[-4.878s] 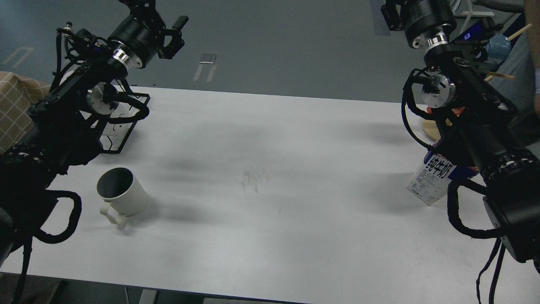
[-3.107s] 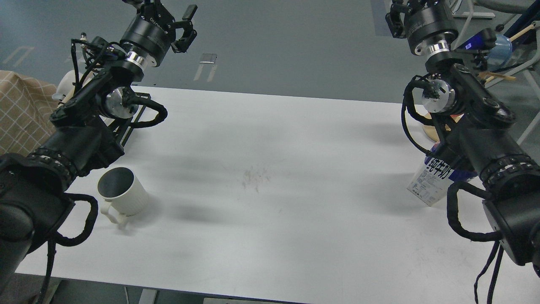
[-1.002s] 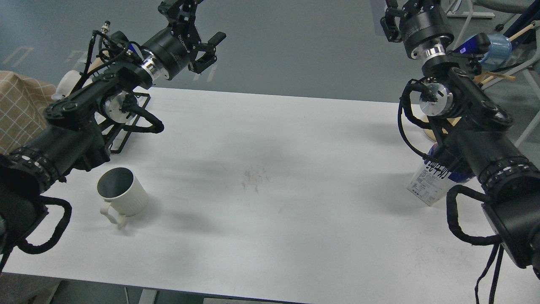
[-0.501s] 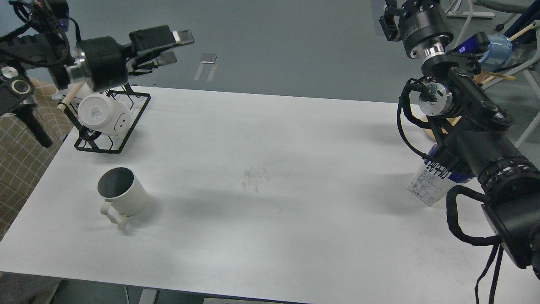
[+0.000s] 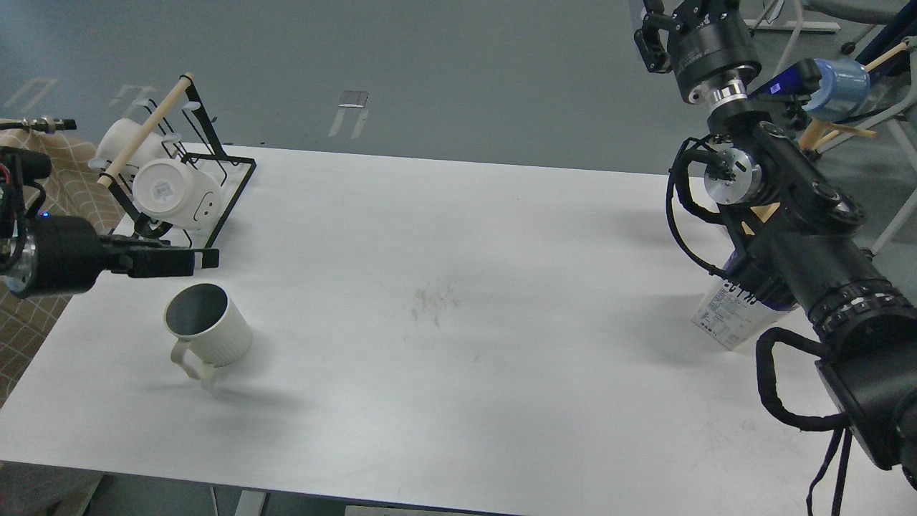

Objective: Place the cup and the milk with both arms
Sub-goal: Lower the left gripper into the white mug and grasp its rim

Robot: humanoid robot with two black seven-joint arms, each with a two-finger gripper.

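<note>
A white ribbed cup (image 5: pixel 211 333) stands upright at the front left of the white table (image 5: pixel 458 373), its handle toward the front edge. My left gripper (image 5: pixel 204 261) comes in low from the left edge, fingers slanting steeply down and to the right, just behind and above the cup's rim, open and empty. The blue-and-white milk carton (image 5: pixel 727 319) stands near the right edge, its top hidden behind my right arm. My right gripper (image 5: pixel 655 32) is raised at the top right, far above the carton and partly cut off by the frame's top edge.
A black wire rack (image 5: pixel 229 193) with a wooden bar holds white cups (image 5: pixel 175 190) at the rear left corner. A blue cup (image 5: pixel 834 75) hangs on a stand beyond the table at the right. A checked cloth (image 5: pixel 29 322) lies left of the table.
</note>
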